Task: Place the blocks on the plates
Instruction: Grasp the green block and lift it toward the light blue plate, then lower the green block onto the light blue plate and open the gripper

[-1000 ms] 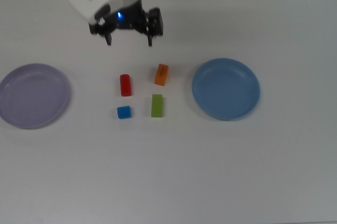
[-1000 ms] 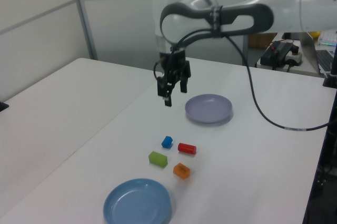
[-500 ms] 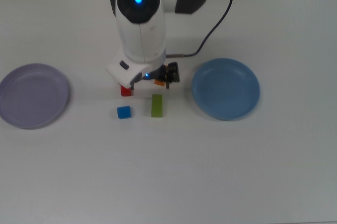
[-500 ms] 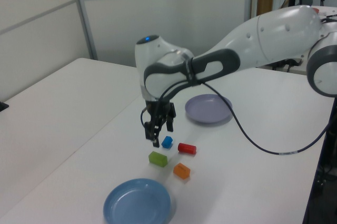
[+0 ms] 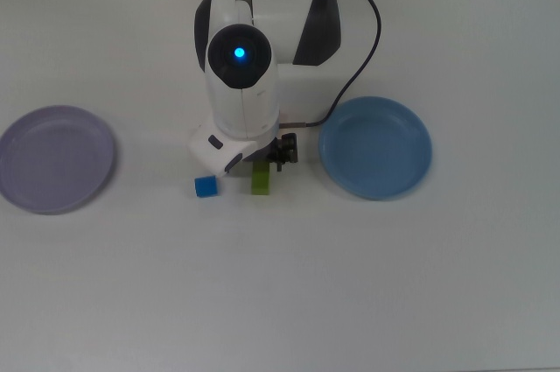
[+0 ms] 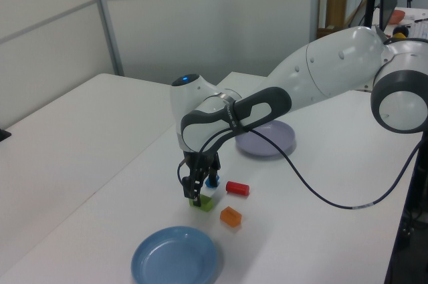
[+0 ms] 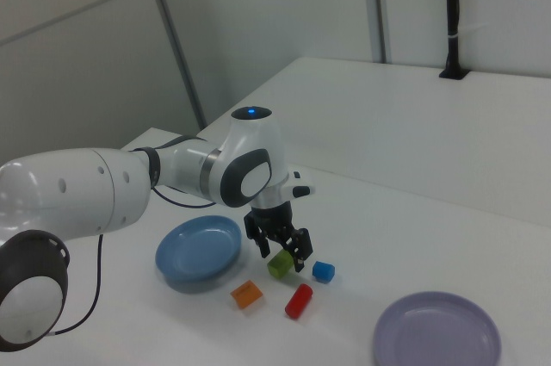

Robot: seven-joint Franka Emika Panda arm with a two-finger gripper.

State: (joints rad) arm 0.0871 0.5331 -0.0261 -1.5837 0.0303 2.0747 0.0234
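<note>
My gripper (image 7: 282, 256) is open and low over the table, one finger on each side of the green bar (image 7: 277, 267). The left view shows the gripper (image 6: 196, 194) right at the green bar (image 6: 204, 203). Near it lie the blue cube (image 7: 323, 272), the red cylinder (image 7: 298, 300) and the orange bar (image 7: 246, 294). In the top view the arm hides the red and orange blocks; only the blue cube (image 5: 206, 186) and part of the green bar (image 5: 261, 183) show. The lavender plate (image 5: 54, 158) and the blue plate (image 5: 375, 146) hold nothing.
The arm's white body (image 5: 241, 83) reaches over the middle of the white table (image 5: 280, 302) from the top view's far edge, trailing a black cable (image 5: 359, 39). Wall panels stand behind the table in the left view.
The gripper has come down and moved from above the red and orange blocks to the green bar, and it now straddles that bar. No block has moved.
</note>
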